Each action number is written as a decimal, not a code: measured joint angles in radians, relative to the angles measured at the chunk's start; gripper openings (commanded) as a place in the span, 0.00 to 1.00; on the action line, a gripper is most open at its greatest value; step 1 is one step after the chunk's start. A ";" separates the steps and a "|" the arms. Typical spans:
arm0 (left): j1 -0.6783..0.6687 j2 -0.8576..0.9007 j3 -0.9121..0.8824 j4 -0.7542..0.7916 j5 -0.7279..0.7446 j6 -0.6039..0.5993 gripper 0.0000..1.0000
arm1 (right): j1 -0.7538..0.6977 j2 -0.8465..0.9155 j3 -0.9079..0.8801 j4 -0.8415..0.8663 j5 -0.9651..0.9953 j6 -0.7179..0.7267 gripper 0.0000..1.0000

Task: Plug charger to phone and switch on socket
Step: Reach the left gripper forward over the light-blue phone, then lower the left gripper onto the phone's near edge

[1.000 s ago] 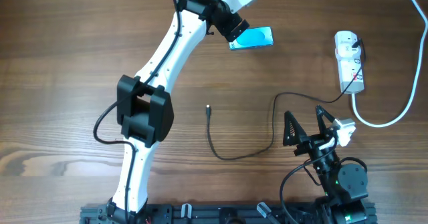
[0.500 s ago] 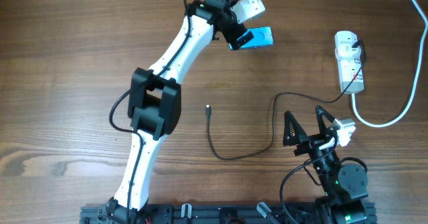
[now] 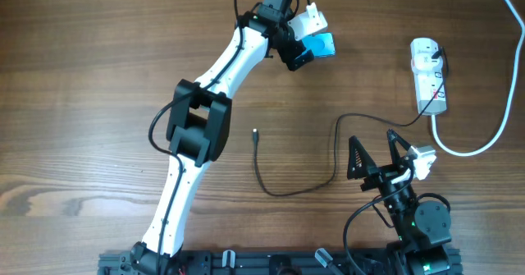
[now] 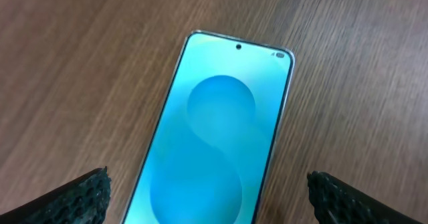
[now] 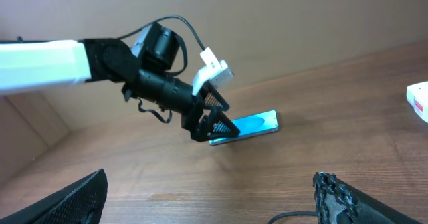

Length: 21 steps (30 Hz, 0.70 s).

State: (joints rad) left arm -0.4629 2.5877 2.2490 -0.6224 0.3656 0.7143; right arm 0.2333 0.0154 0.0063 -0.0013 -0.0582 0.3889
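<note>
The phone (image 3: 325, 44) lies flat at the far middle of the table, turquoise screen up; it also shows in the left wrist view (image 4: 224, 117) and the right wrist view (image 5: 259, 124). My left gripper (image 3: 300, 52) is open just above the phone's near end, one finger on either side (image 4: 210, 194), not touching it. The charger (image 3: 295, 190) is a thin black cable; its free connector (image 3: 255, 132) lies on the table mid-centre. The socket (image 3: 428, 76) is at the far right with a black plug in it. My right gripper (image 3: 374, 154) is open and empty, near the front right.
A thick white cord (image 3: 492, 135) loops from the socket along the right edge. The left arm (image 3: 238, 57) stretches diagonally across the table's left half. The socket's corner shows at the right edge of the right wrist view (image 5: 418, 97).
My left arm has swung right and down, so the open gripper now covers more of the phone. The right arm, cable and socket have not moved.
</note>
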 measured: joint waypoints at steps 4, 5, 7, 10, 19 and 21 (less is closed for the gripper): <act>0.000 0.014 0.000 0.028 0.002 0.000 1.00 | 0.000 0.000 0.000 0.000 0.000 0.000 1.00; 0.000 0.018 0.000 0.032 0.003 0.000 1.00 | 0.000 0.000 0.000 0.000 0.000 0.000 1.00; 0.000 0.026 0.000 0.043 0.003 0.000 1.00 | 0.000 0.000 0.000 0.000 0.000 0.000 1.00; 0.000 0.040 0.000 0.047 0.003 0.000 1.00 | 0.000 0.000 0.000 0.000 0.000 0.000 1.00; 0.000 0.050 0.000 0.047 0.003 -0.001 1.00 | 0.000 0.000 0.000 0.000 0.000 0.000 1.00; 0.000 0.051 0.000 0.047 0.006 -0.003 1.00 | 0.000 0.000 0.000 0.000 0.000 0.000 1.00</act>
State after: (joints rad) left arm -0.4625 2.6389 2.2494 -0.5751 0.3717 0.7113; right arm 0.2333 0.0154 0.0063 -0.0013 -0.0582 0.3893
